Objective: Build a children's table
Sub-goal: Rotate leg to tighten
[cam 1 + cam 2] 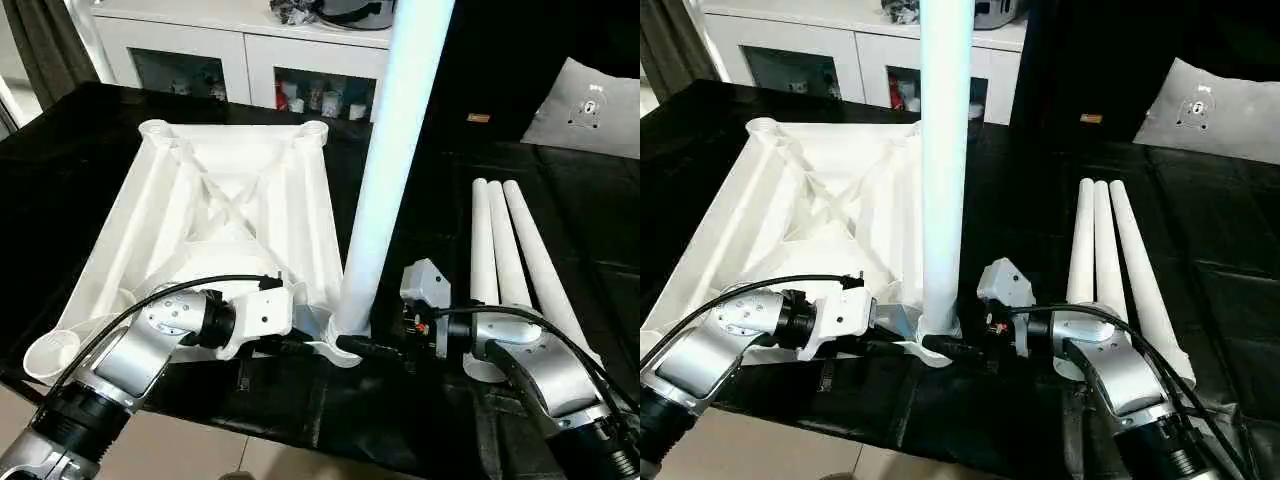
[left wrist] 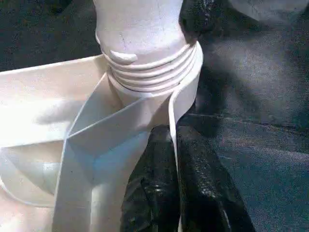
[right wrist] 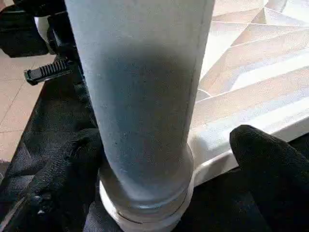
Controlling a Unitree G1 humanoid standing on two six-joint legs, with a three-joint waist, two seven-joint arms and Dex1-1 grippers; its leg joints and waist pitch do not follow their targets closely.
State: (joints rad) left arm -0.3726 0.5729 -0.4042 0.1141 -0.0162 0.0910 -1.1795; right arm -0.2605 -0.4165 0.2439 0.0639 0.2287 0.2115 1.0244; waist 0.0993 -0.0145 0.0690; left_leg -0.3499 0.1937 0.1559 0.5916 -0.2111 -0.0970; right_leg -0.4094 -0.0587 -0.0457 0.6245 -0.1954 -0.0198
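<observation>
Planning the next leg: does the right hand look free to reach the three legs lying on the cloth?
Probably yes. The right hand is open around the standing leg, holding nothing, and the three loose legs lie beside that arm unobstructed.

Black-covered table, white tabletop, three legs

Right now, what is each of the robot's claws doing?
Left tool: shut, pinching the corner wall of the white plastic ribbed tabletop.
Right tool: open, fingers either side of the upright white tapered tube leg.

A black cloth covers the table beneath the tools. Well beyond them stands a white cabinet (glass doors, small items inside); a grey cushion lies farther right.
</observation>
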